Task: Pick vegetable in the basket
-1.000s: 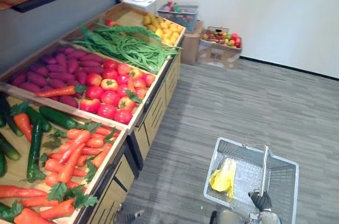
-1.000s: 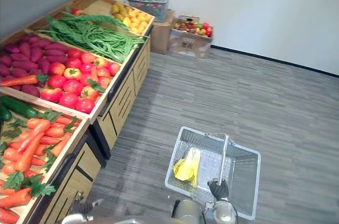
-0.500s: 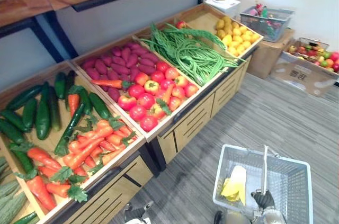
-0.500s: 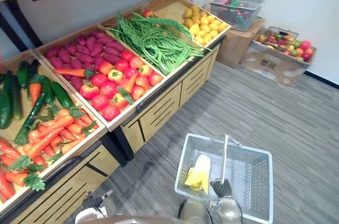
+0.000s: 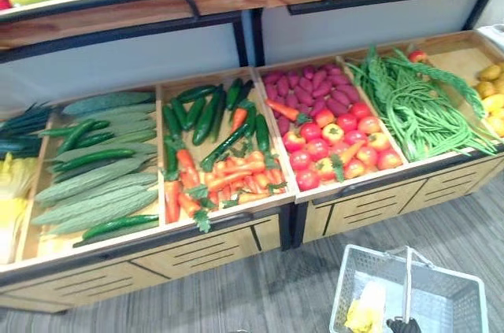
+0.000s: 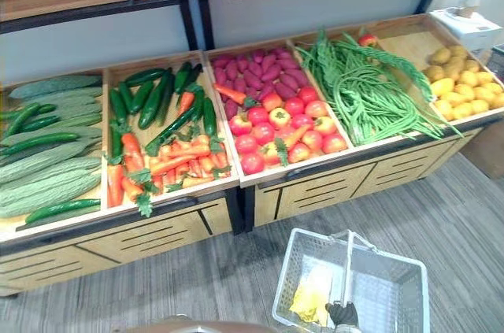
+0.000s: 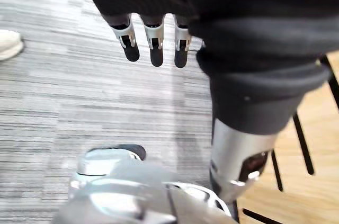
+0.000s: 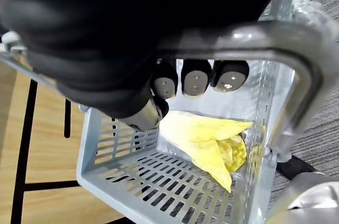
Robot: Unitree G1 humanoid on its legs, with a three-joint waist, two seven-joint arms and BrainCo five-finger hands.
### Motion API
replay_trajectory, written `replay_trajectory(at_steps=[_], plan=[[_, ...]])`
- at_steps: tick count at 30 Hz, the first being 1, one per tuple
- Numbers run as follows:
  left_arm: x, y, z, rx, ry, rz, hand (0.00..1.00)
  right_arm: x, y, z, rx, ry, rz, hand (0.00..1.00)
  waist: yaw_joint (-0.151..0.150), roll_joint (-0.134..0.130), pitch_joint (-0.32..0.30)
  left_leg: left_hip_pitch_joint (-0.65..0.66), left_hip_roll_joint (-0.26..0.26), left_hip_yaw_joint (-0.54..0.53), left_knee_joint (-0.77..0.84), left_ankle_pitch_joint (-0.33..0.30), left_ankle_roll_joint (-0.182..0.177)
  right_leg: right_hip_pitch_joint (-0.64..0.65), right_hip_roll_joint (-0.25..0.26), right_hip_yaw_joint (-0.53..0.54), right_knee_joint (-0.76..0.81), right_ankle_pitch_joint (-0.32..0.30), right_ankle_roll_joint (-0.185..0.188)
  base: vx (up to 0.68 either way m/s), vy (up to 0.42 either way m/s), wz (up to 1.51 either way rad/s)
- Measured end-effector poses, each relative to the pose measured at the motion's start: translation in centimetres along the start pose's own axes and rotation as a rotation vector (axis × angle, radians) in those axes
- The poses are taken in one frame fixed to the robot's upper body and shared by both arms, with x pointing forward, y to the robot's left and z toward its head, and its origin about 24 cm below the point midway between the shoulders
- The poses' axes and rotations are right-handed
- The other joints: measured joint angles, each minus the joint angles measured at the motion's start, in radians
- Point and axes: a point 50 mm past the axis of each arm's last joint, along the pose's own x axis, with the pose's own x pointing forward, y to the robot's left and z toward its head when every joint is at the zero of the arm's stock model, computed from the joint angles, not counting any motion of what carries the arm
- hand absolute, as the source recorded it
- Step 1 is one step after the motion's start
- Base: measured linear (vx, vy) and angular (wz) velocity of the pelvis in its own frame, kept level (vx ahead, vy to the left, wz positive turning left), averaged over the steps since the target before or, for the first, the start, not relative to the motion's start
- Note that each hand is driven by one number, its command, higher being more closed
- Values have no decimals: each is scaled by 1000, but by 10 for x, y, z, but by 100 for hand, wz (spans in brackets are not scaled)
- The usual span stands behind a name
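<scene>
Gripping basket handle, right hand above yellow vegetable inside.

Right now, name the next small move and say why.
Probably lift the left hand toward the carrots on the stand. It hangs open and empty over the floor, while the right hand is curled round the handle of the basket, which holds a yellow leafy vegetable.

A pale grey, slot-patterned basket and a yellow leafy vegetable are shown. Orange carrots with green tops, dark green cucumbers, red tomatoes, purple roots and green beans are seen. The wooden stand is light, lined in black. The floor is streaked grey.
</scene>
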Motion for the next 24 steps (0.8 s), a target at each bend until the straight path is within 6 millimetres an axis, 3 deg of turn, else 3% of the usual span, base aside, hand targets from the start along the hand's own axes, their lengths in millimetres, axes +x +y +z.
replay_trajectory(at_steps=[3, 6, 8, 9, 11, 13, 15, 17, 21, 22, 24], plan=[[0, 1, -3, 11, 8, -1, 0, 0, 4, 2, -2, -6, 10, 100, -1, -9, 6, 7, -13, 1, -49, 17, 8, 7, 7, 0, -42, 26, 7, -70, 56, 11], [0, 0, -3, 27, 7, -7, 0, 0, 3, 2, -2, -7, 4, 100, -3, -1, 6, 36, -21, 2, -102, 18, 9, 14, 11, 4, -54, 28, 11, -119, 46, 1], [-1, -2, -4, 44, 4, -16, 0, 1, 2, 4, 4, -13, 0, 100, -5, 12, 8, 56, -28, 3, -161, 16, 11, -10, 9, 4, -23, 9, 21, -164, 88, 4], [0, -1, -2, 51, -1, -18, 0, 1, 0, 6, 18, -21, -14, 100, -7, 7, 13, 63, -41, 4, -189, 10, 20, -43, -20, 6, 41, -36, 29, -170, 127, 10], [1, 5, -2, 61, -5, -8, 0, 2, -2, 10, 21, -39, -31, 100, -5, -22, 25, 68, -78, 6, -195, 1, 40, -69, -84, 20, 139, -73, 50, -156, 150, 12], [2, 14, -5, 83, 0, 5, 0, 1, 0, 8, 32, -34, -31, 100, -3, -73, 26, 80, -136, 36, -174, -19, 71, -101, -172, 51, 219, -94, 73, -76, 188, 1], [3, 19, -8, 92, 8, 12, 0, 0, 6, 10, 48, -33, -18, 100, -5, -86, 40, 70, -161, 27, -170, -35, 92, -130, -192, 131, 265, -99, 83, -53, 113, -3], [6, 25, 1, 76, -13, 24, 0, -3, 15, 4, 94, -4, -13, 100, -10, -100, 42, 74, -170, -2, -194, -31, 92, -112, -112, 248, 162, -103, 76, -3, 90, 36], [8, 26, 12, 39, -38, 17, 0, -5, 23, 2, 120, 21, 0, 100, -10, -126, 56, 62, -178, -36, -196, -14, 98, -85, -57, 336, 76, -98, 71, 86, 56, 27], [9, 28, 18, 38, -55, 19, 0, -6, 26, -1, 127, 36, 5, 100, -14, -141, 62, 59, -185, -57, -196, -12, 103, -67, -37, 380, 47, -73, 55, 132, 24, 56], [10, 29, 23, 24, -69, 25, 0, -7, 27, -7, 128, 73, 7, 100, -12, -147, 63, 62, -188, -71, -196, -10, 105, -34, -26, 389, 8, -39, 61, 151, 24, 39]])
